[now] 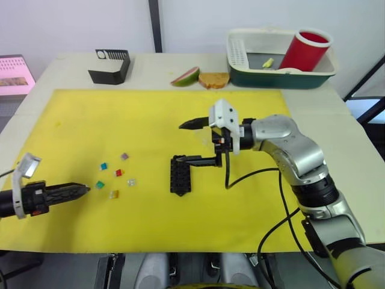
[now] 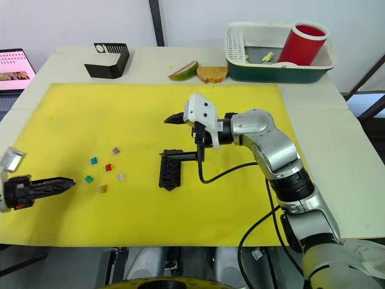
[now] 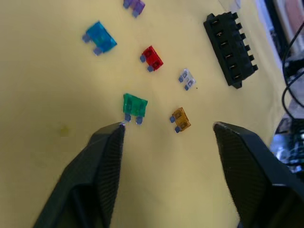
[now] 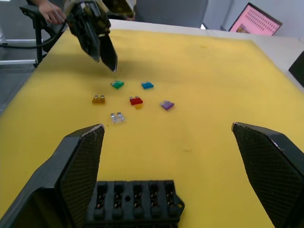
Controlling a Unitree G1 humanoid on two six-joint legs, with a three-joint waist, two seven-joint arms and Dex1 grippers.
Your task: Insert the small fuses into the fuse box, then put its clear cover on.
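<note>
left wrist view has the left gripper point(image 3: 168, 137) with its two black fingers spread wide and nothing between them, hovering low over the yellow mat point(image 3: 42, 71). the green fuse point(image 3: 134, 104) sits just ahead of one fingertip, the amber fuse point(image 3: 181, 118) close beyond the gap, the clear fuse point(image 3: 187, 78), red fuse point(image 3: 152, 57), blue fuse point(image 3: 99, 39) and purple fuse point(image 3: 135, 4) farther out. the fuse box point(image 3: 230, 48) lies beyond them, slots empty. the right gripper point(image 4: 168, 142) is spread wide too, holding nothing, poised over the fuse box, one finger beside its end
</note>
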